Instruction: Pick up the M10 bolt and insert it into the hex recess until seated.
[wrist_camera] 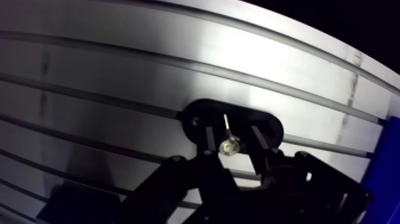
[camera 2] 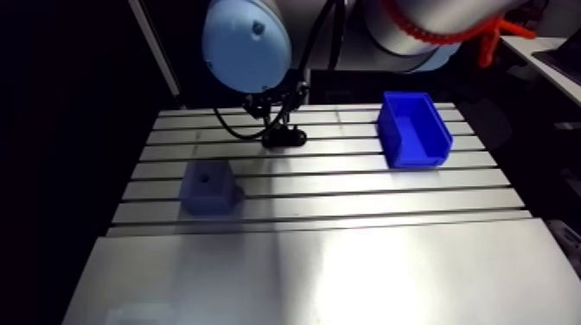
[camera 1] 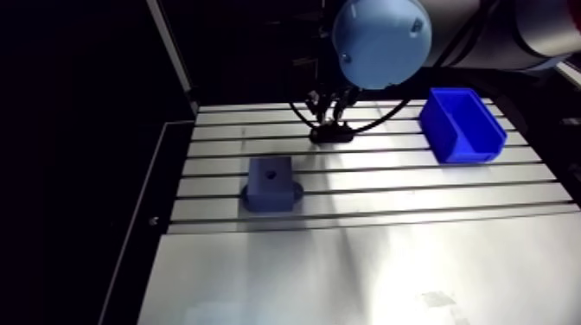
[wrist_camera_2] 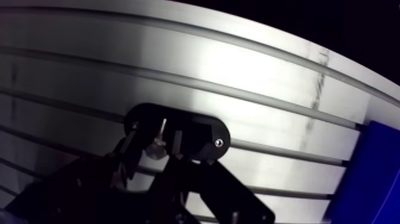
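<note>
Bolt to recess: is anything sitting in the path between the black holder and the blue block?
Nothing visible. The bolt stands in the black holder between the open fingers; only bare slotted table lies between it and the blue block. The blue bin sits off to the side.

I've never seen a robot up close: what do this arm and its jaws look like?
The arm is a smooth silver-grey tube with rounded joints under round light-blue caps. Its jaws are two slim matte-black bars on a black linkage.
</note>
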Motion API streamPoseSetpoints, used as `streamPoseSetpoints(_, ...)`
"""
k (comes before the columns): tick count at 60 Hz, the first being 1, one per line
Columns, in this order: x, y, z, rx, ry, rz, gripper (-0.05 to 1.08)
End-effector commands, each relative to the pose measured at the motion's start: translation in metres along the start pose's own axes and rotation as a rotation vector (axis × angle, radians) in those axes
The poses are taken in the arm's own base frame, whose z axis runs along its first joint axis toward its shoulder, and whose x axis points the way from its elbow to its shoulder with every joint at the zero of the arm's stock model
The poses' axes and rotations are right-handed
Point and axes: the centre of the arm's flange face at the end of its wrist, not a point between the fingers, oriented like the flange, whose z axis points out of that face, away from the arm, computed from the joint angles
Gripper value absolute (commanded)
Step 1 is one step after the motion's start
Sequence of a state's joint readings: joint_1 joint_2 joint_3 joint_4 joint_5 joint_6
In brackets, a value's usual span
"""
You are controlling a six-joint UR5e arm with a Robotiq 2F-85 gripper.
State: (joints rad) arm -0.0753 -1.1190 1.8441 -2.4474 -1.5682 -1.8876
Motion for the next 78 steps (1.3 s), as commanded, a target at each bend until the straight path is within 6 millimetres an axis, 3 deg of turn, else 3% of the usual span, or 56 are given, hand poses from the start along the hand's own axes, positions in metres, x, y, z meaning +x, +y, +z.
streamPoseSetpoints(1, -0.0002, -0.0008, -0.0006, -0.001, -0.001, -0.001, 0.59)
streamPoseSetpoints(78, -0.0022, -0.0020, -0.0016, -0.014, -0.006, -0.006, 0.66)
